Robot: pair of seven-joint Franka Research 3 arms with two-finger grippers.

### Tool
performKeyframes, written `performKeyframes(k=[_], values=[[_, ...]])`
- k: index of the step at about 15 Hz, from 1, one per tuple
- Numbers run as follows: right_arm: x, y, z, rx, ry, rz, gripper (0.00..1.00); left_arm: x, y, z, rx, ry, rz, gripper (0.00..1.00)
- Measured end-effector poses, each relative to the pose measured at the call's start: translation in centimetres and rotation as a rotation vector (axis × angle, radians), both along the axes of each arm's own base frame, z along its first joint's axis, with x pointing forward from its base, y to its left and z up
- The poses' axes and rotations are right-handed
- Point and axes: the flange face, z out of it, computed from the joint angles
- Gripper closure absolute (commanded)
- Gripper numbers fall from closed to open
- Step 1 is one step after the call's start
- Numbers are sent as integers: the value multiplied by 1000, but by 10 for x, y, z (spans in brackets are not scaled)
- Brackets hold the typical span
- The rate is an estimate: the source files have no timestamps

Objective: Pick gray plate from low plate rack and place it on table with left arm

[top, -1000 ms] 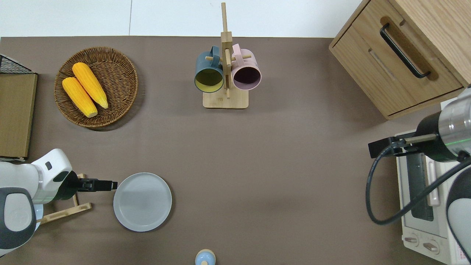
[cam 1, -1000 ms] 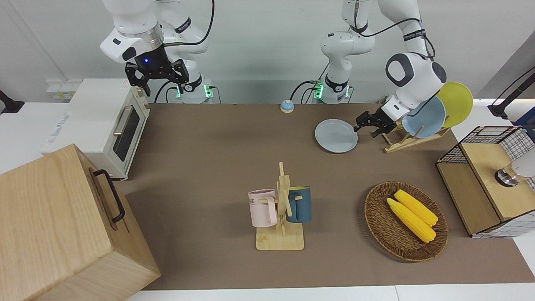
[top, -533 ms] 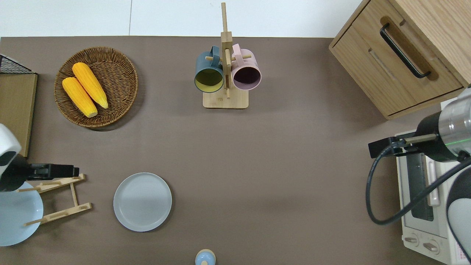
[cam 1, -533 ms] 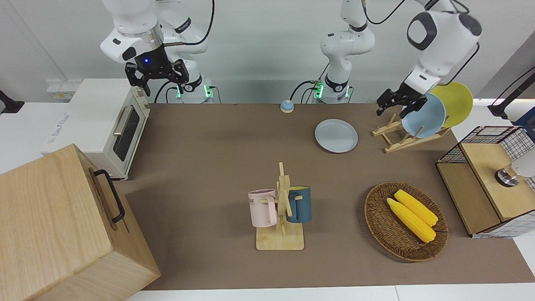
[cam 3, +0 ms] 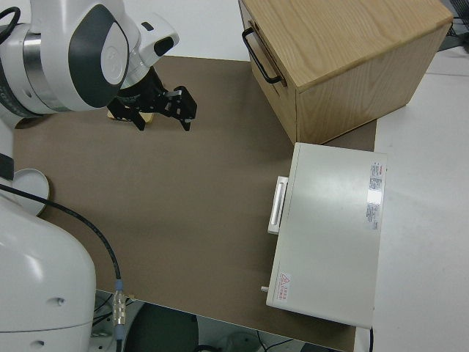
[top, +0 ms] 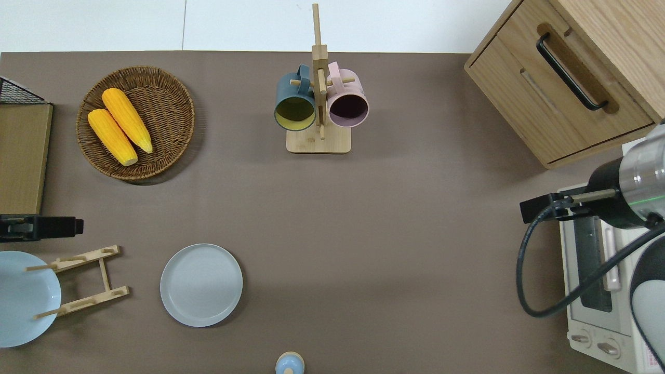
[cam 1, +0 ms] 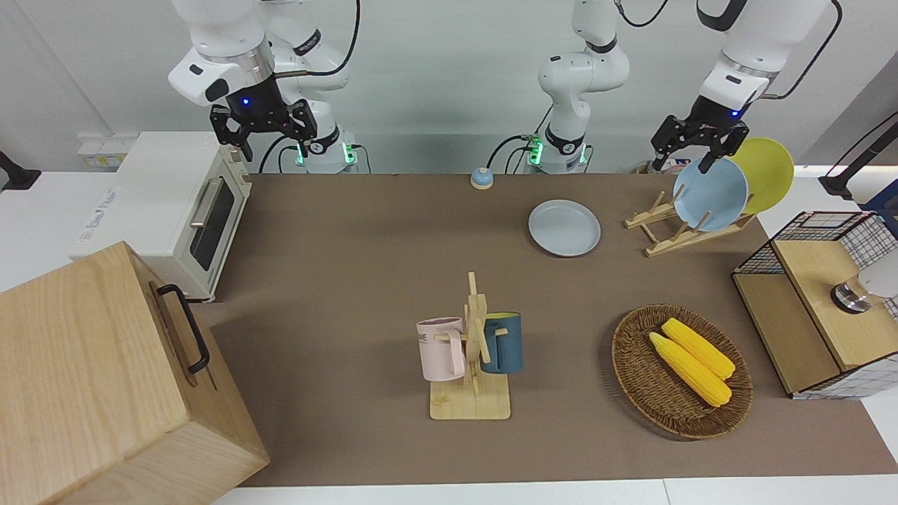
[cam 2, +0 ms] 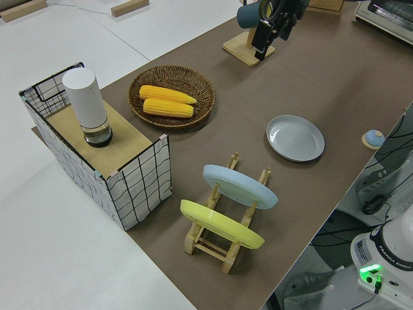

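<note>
Your left gripper (cam 1: 691, 149) hangs empty, jaws apart, above the low plate rack (cam 1: 666, 228). The gray plate (top: 201, 285) probably lies flat on the table (top: 395, 249) beside it; retreat upward, clear of the light blue plate (cam 1: 710, 194).

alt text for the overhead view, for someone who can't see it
A gray plate lies flat on the brown table, beside the low plate rack, which holds a light blue plate. The left pincer, open and empty, is up in the air; farther from the robots are a basket of corn and a mug stand.
</note>
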Motion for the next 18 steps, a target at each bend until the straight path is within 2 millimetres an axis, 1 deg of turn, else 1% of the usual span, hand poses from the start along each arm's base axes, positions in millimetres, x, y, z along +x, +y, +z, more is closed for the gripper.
performKeyframes(k=[2, 4, 7, 9, 13, 16, 18], values=[[0, 0, 0, 0, 0, 0, 11, 4, -13, 3, 52, 40, -24, 5], [0, 0, 0, 0, 0, 0, 13, 16, -29, 10, 79, 81, -52, 7], [0, 0, 0, 0, 0, 0, 11, 28, -37, 13, 80, 89, -70, 17], [0, 0, 0, 0, 0, 0, 13, 31, -42, 11, 79, 90, -80, 17], [0, 0, 0, 0, 0, 0, 11, 36, -58, 6, 79, 78, -110, 21], [0, 0, 0, 0, 0, 0, 13, 40, -60, 1, 80, 52, -128, 17], [0, 0, 0, 0, 0, 0, 11, 41, -59, -8, 80, 53, -141, 7]])
